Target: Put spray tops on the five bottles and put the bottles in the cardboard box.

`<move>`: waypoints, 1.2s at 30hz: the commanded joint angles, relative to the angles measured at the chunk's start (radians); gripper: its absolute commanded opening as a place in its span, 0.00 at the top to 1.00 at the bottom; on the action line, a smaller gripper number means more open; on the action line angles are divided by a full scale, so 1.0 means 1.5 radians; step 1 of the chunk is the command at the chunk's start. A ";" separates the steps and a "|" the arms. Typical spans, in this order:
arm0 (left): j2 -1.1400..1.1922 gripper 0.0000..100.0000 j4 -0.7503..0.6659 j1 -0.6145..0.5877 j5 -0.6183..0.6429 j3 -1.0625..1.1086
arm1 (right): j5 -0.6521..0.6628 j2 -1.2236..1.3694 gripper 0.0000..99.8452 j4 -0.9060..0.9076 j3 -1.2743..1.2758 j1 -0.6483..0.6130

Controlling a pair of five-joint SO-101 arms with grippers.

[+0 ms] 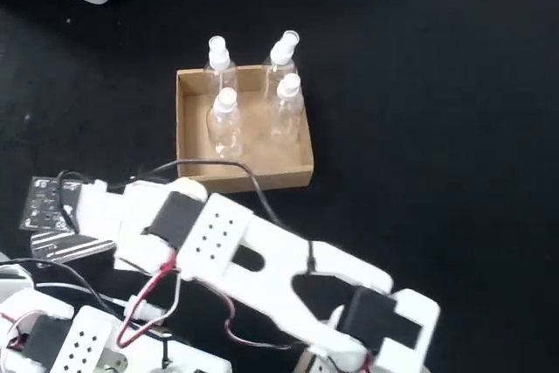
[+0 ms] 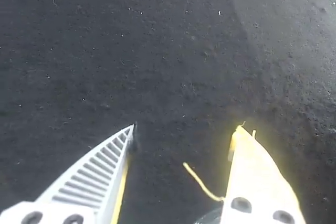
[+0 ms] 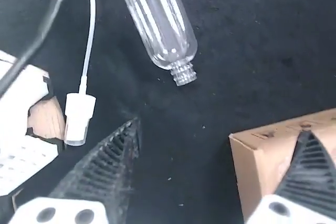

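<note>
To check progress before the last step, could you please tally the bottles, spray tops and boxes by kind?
Bottles with spray tops on: 4
Bottle without a top: 1
Loose spray top: 1
Cardboard box: 1
Total: 7

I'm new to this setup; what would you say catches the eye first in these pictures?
Four white-capped bottles stand upright at the cardboard box in the middle of the black table. In the right wrist view, a fifth bottle lies uncapped on the table with a loose spray top beside it, just ahead of the open right gripper.
</note>
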 commanded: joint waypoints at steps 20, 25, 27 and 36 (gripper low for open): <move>-0.008 0.73 -0.001 -0.034 0.001 -0.010 | 0.126 0.250 0.61 -0.014 -0.263 -0.025; -0.008 0.73 0.000 -0.034 0.001 -0.010 | 0.126 0.315 0.61 -0.014 -0.316 -0.025; -0.008 0.73 0.000 -0.034 0.001 -0.010 | 0.126 0.337 0.61 -0.014 -0.339 -0.026; -0.008 0.73 0.001 -0.034 0.000 -0.010 | 0.127 0.446 0.61 -0.015 -0.432 -0.026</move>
